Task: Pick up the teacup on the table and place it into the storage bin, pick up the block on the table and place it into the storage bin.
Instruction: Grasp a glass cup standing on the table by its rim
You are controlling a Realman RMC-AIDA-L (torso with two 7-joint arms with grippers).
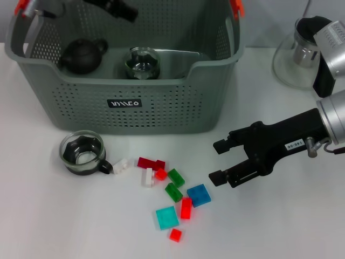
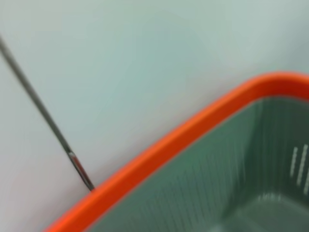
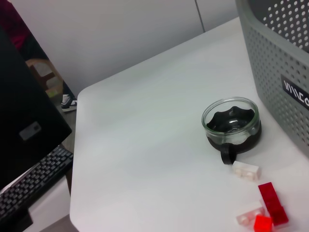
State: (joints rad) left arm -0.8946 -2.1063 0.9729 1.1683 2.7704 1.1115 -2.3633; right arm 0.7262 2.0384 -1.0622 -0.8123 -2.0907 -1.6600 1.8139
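Note:
The teacup (image 1: 82, 152) is clear glass with a black base and handle. It stands on the table in front of the storage bin (image 1: 161, 113), and the right wrist view shows the teacup (image 3: 232, 122) beside the bin wall (image 3: 280, 43). Several small blocks lie to its right, among them white (image 1: 122, 165), dark red (image 1: 151, 163), green (image 1: 176, 177), blue (image 1: 199, 195) and teal (image 1: 167, 217). My right gripper (image 1: 214, 161) hovers open just right of the blocks, holding nothing. The left arm (image 1: 116, 8) hangs over the bin's back; its wrist view shows the orange rim (image 2: 169, 145).
Inside the bin sit a black teapot (image 1: 82, 55) and a glass cup (image 1: 143, 62). A glass pitcher (image 1: 296, 54) stands at the back right near my right arm. A keyboard (image 3: 29, 183) lies beyond the table's edge.

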